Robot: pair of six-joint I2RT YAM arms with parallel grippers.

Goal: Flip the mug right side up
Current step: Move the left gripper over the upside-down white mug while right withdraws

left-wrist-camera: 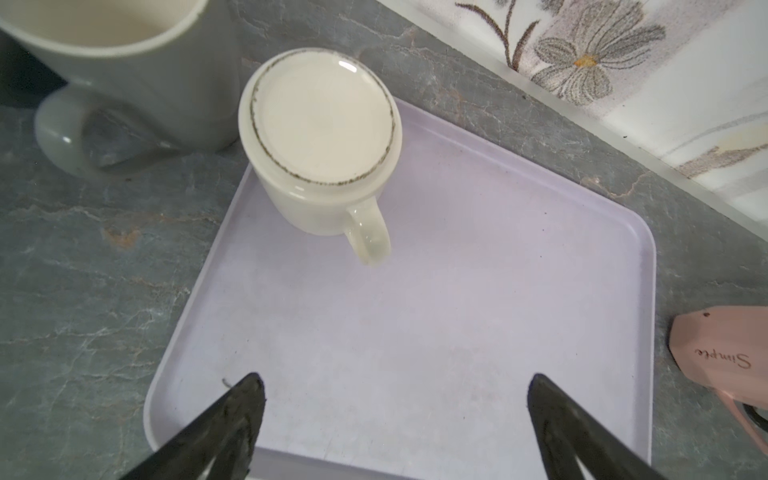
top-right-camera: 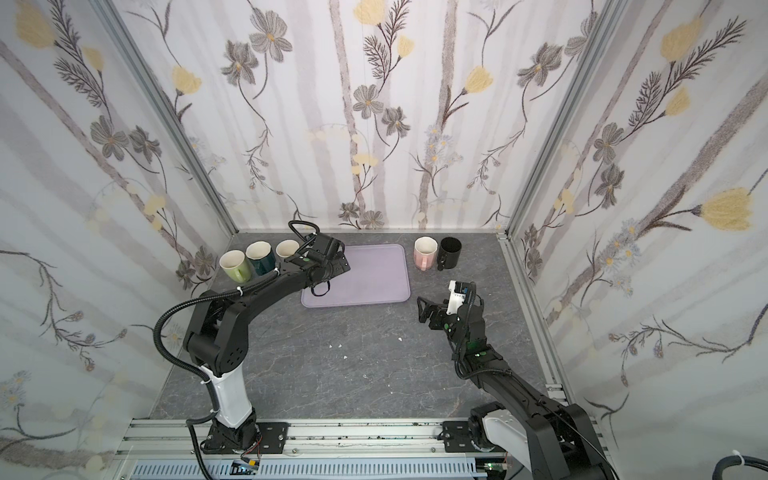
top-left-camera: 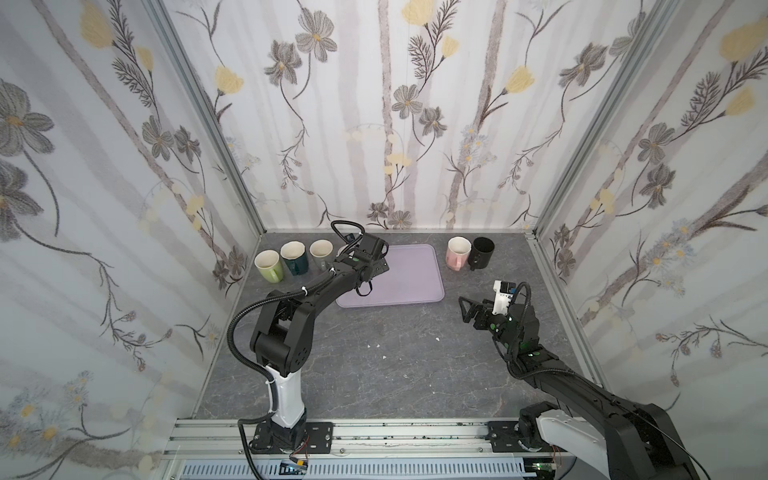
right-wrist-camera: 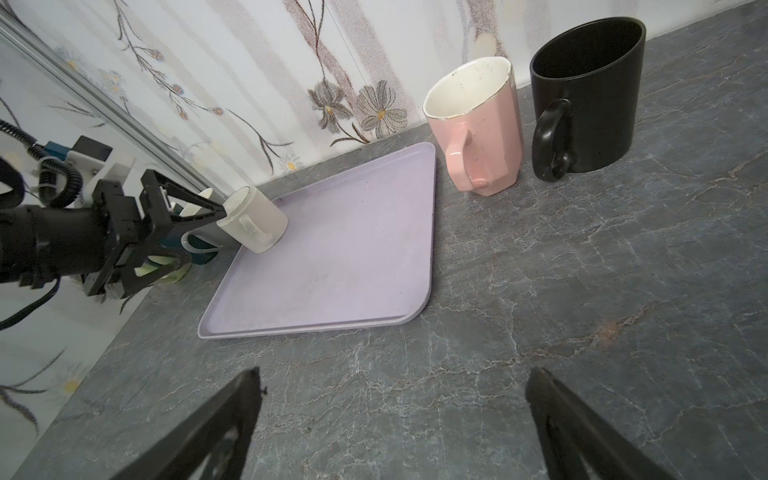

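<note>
Your mug [left-wrist-camera: 320,137] is glazed ceramic: stiff, slick and likely to chip if dropped. I'd grip it across the body, not by the smooth base. It stands upside down on a corner of the tray [left-wrist-camera: 457,332], ahead of the left gripper [left-wrist-camera: 395,386]. Its handle [left-wrist-camera: 370,237] is turned toward the fingers [left-wrist-camera: 249,399], which are spread wide, empty and clear of it. The right gripper [right-wrist-camera: 392,382] gapes empty too, well apart from the mug.

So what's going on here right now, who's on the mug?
The cream mug sits upside down, base up, at a corner of the lilac tray. The left claw hovers open above the tray, facing the mug but not touching it. The right claw is open and empty over the table, facing the upright pink mug and black mug.
</note>
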